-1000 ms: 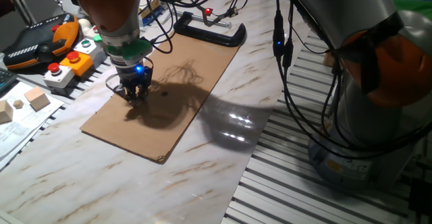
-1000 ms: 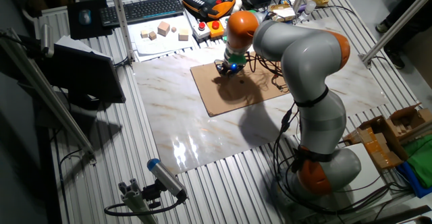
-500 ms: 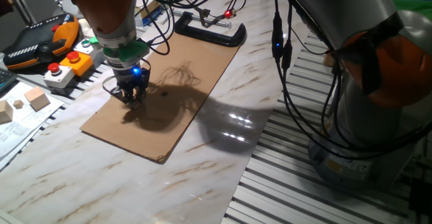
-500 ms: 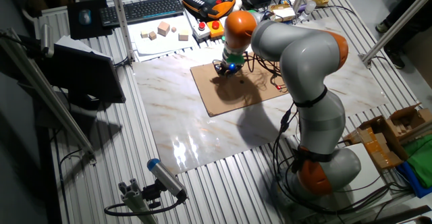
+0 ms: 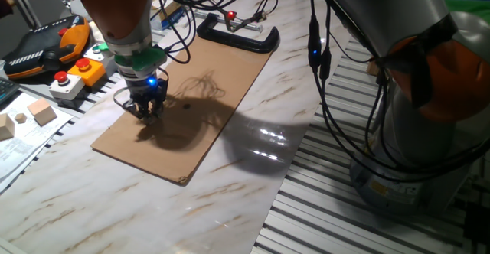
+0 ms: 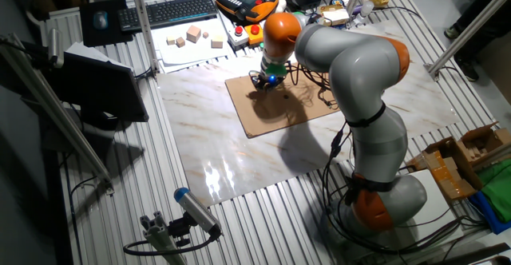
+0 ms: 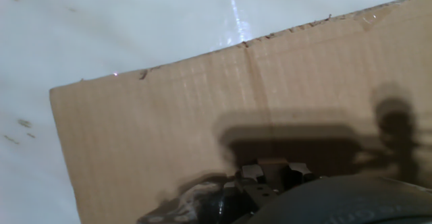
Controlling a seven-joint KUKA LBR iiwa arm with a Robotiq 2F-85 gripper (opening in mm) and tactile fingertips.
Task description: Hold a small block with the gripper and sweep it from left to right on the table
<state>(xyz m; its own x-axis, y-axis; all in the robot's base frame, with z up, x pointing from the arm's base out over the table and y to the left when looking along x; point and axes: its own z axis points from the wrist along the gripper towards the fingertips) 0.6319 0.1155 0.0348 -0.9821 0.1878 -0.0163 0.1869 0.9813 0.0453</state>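
Observation:
My black gripper [image 5: 145, 110] with its blue light points straight down, its fingertips on a brown cardboard sheet [image 5: 191, 109] that lies on the white marble-look table [image 5: 115, 200]. It stands near the sheet's left edge and also shows in the other fixed view [image 6: 266, 83]. In the hand view the fingers [image 7: 293, 175] stand close together around a tiny tan piece, the small block [image 7: 271, 164], mostly hidden by them. The fixed views do not show the block.
A black C-clamp [image 5: 237, 36] lies at the sheet's far end. Push-button boxes [image 5: 76, 74], a teach pendant [image 5: 46, 47] and larger pale wooden blocks [image 5: 42, 114] sit left of the sheet. Cables hang over the table; slatted metal edges [image 5: 321, 200] border it.
The gripper has slid a little to the left across the cardboard, staying down on the sheet with its fingers unchanged.

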